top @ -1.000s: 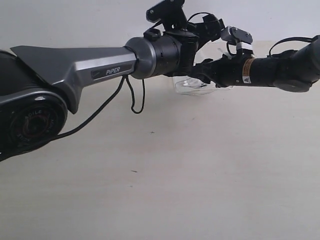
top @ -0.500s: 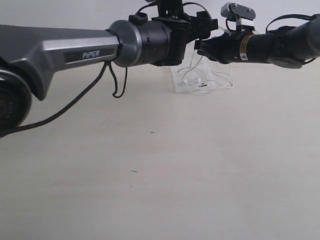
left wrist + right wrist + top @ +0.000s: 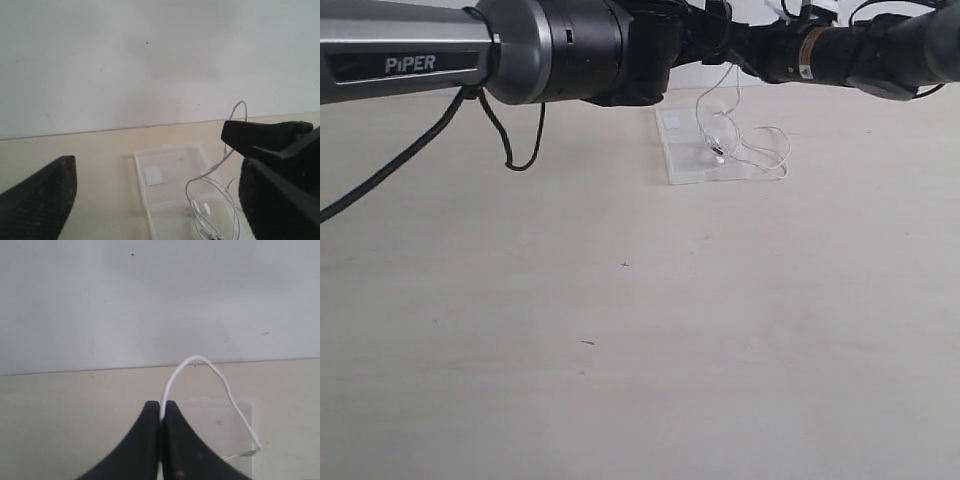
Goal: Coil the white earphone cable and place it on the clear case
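The clear case (image 3: 685, 150) lies open on the table at the back. The white earphone cable (image 3: 712, 100) hangs from my right gripper (image 3: 161, 404), which is shut on it above the case. Its lower loops and earbuds (image 3: 718, 150) rest on the case and spill past one edge (image 3: 775, 155). In the right wrist view the cable (image 3: 200, 360) arches away from the tips over the case (image 3: 220, 422). My left gripper (image 3: 157, 167) is open and holds nothing, with the case (image 3: 165, 175) and the cable (image 3: 220, 160) showing between its fingers (image 3: 45, 200).
Both arms cross the top of the exterior view, the left arm's grey link (image 3: 410, 55) trailing a black cable (image 3: 510, 150). A pale wall (image 3: 150, 60) stands just behind the case. The beige table (image 3: 640, 350) stretches toward the front.
Both arms have risen toward the top of the exterior view. The case is now uncovered, and the cable has been drawn up from it by the right gripper.
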### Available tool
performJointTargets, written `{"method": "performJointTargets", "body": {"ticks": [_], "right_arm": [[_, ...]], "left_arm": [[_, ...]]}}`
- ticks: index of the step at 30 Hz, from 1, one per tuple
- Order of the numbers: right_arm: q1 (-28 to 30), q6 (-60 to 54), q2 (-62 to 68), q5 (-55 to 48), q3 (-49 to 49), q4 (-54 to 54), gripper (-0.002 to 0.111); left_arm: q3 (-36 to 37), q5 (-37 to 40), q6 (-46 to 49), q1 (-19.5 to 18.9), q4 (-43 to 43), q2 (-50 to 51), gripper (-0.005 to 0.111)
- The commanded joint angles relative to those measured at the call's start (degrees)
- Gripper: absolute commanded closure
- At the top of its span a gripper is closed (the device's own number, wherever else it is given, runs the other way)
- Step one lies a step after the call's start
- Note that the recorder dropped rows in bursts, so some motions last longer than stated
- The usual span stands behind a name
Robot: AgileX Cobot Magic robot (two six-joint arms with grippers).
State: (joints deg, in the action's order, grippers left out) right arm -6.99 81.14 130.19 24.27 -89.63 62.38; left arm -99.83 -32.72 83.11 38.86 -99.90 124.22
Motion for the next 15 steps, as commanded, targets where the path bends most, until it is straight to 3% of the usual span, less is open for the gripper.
{"method": "performJointTargets", "body": {"ticks": [1,9,15], "right_arm": [[-1.7,10.7,4.8,1.3,-4.4,11.3,0.108],[-3.0,19.1,6.6,0.5,-6.3,19.4,0.106],[-3.0,32.3,6.6,1.1,-6.3,33.5,0.075]], "left_arm": [[3.8,-0.4,0.8,0.1,0.0,-3.2,0.023],[7.8,0.2,3.5,0.1,0.0,-6.4,0.023],[11.3,2.5,3.4,0.1,0.0,-10.2,0.023]]}}
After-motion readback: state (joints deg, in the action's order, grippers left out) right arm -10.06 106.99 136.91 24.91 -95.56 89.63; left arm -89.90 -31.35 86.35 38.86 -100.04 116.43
